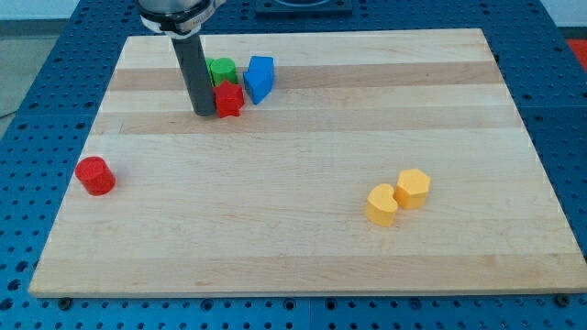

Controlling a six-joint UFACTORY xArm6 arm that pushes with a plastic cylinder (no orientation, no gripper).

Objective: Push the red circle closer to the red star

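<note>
The red circle (94, 175) lies near the board's left edge, at mid height in the view. The red star (228, 99) sits near the view's top, left of centre, touching a green block (221, 71) behind it and a blue block (260, 78) to its right. My tip (203, 112) rests on the board just left of the red star, touching or almost touching it. The tip is far from the red circle, up and to the right of it.
Two yellow blocks (382, 204) (413, 188) sit side by side at the view's lower right. The wooden board (303, 238) lies on a blue perforated table. The arm's body enters from the view's top.
</note>
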